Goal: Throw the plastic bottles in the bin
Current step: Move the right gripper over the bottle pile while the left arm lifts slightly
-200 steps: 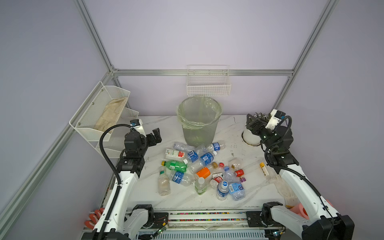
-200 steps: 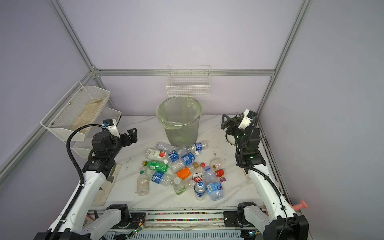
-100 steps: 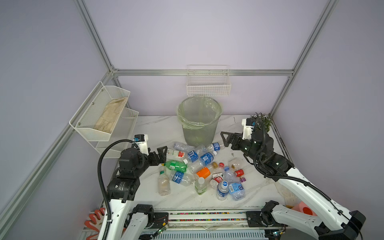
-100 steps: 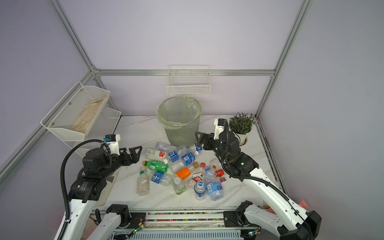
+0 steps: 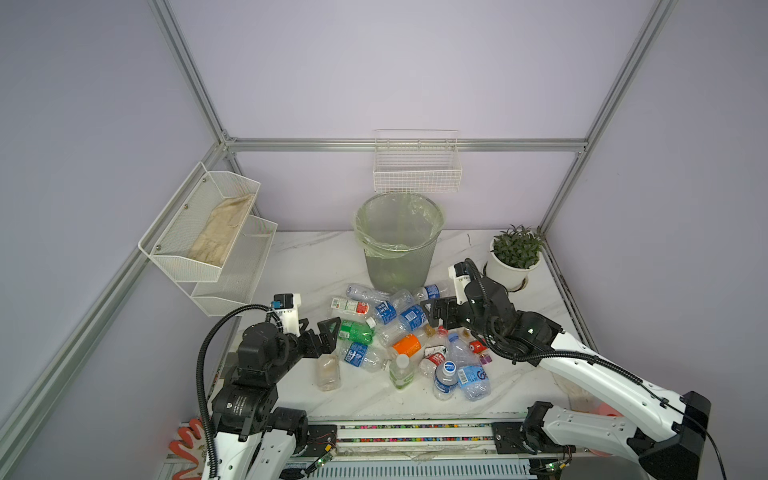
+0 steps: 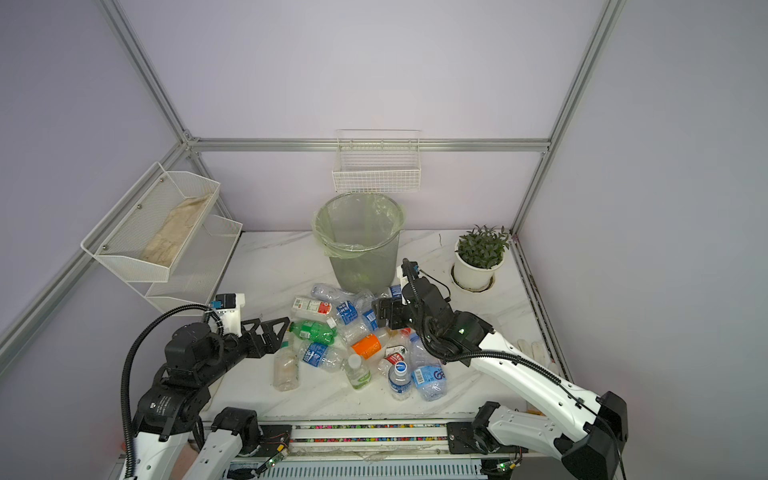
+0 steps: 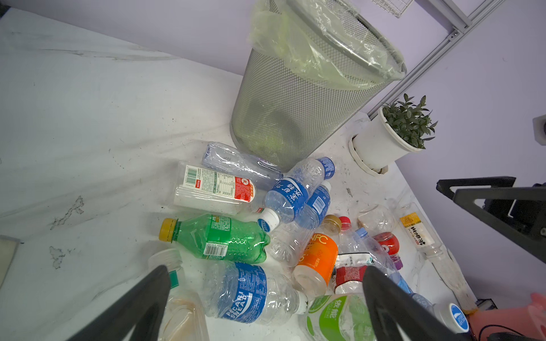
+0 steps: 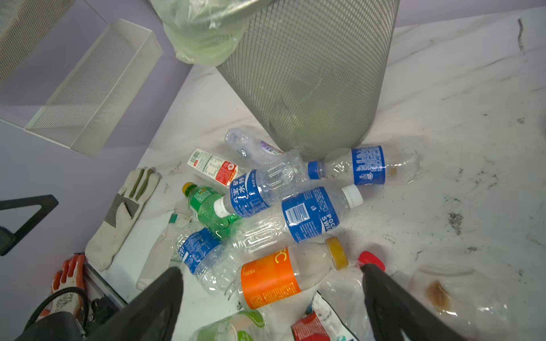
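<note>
Since one second ago both arms have lowered toward the plastic bottles [image 5: 409,328], which lie unmoved on the worktop [image 5: 311,257] just in front of the bin [image 5: 397,249]. Left tool [image 5: 320,328] wide, empty. Right tool [image 5: 436,316] wide, empty, nearer the bin.

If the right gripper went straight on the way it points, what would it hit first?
Probably the orange-labelled bottle, lying between the open jaws of the right gripper in its wrist view; depth is unclear.
</note>
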Action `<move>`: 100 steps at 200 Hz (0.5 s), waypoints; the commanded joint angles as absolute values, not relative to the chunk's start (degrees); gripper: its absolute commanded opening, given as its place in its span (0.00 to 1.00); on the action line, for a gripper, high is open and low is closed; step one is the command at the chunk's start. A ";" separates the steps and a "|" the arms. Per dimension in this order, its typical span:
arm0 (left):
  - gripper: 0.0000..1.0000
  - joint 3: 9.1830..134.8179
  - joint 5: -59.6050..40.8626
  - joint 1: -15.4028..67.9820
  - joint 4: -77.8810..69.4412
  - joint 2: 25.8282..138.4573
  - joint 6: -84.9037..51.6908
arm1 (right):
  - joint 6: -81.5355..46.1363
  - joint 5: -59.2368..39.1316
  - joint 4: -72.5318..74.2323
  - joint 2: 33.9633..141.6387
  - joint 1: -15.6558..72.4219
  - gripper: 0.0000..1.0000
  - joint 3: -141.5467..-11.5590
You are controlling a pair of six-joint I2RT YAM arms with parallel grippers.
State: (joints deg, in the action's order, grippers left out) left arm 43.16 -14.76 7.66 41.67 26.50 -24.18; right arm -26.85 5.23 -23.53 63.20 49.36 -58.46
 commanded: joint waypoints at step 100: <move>1.00 40.62 -12.70 10.11 40.47 25.14 -25.84 | -16.43 1.39 -28.86 71.13 61.04 0.94 -60.11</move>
